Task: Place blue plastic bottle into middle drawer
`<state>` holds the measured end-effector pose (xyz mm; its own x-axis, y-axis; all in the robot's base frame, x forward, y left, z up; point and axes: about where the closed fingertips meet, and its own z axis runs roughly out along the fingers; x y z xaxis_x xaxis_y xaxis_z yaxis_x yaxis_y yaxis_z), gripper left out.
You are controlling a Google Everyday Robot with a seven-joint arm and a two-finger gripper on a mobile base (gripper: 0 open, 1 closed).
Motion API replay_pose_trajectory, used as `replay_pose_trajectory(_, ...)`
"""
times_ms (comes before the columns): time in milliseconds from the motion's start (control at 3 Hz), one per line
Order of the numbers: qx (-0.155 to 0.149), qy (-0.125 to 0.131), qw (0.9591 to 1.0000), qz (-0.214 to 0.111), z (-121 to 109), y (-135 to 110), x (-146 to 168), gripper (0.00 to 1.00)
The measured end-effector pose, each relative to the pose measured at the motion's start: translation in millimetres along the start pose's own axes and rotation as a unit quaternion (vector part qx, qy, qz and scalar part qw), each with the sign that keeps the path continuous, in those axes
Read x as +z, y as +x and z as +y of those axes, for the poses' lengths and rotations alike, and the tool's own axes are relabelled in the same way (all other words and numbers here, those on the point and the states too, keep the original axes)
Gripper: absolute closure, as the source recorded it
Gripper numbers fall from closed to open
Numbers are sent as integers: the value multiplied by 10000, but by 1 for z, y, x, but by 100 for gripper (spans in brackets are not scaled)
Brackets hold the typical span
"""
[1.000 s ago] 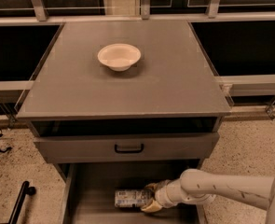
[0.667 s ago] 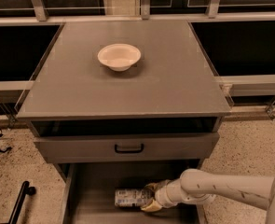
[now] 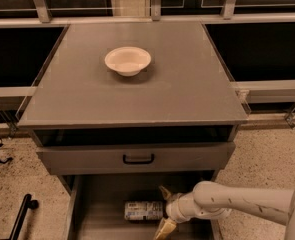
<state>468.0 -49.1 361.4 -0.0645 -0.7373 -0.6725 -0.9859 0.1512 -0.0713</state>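
1. Where things are: the blue plastic bottle [image 3: 143, 210] is lying on its side on the floor of the middle drawer [image 3: 98, 204], about midway between the drawer's left and right walls. So it's basically where it needs to be.
2. The claw [image 3: 161, 211] is down inside the drawer at the bottle's right end. Its two tips are spread wide, one behind the bottle and one in front. The gap looks wider than the bottle, so I'd say it isn't squeezing anything.
3. That makes the step in hand, as I read it, letting go cleanly and backing out. I can't tell if a tip is brushing the bottle, so I'd keep the claw fully spread before moving at all.
4. The bottle is round and lies lengthwise left to right, so any nudge could roll it toward the front or back of the drawer. Pull away along the bottle's length, toward the right wall, and don't drag across it.
5. Watch the headroom. The drawer front with the black handle [image 3: 137, 158] sits right above the back of the open drawer. Come up and toward the front, not straight back.
6. The arm comes in over the drawer's right wall, so lift clear of that wall before swinging wide.
7. The cream bowl [image 3: 128, 60] up on the surface [image 3: 137, 101], near its far edge, isn't part of this, so leave it alone.
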Motion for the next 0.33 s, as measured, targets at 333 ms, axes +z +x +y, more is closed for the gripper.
replay_pose_trajectory(333, 0, 0, 10000, 0, 0, 0, 0, 0)
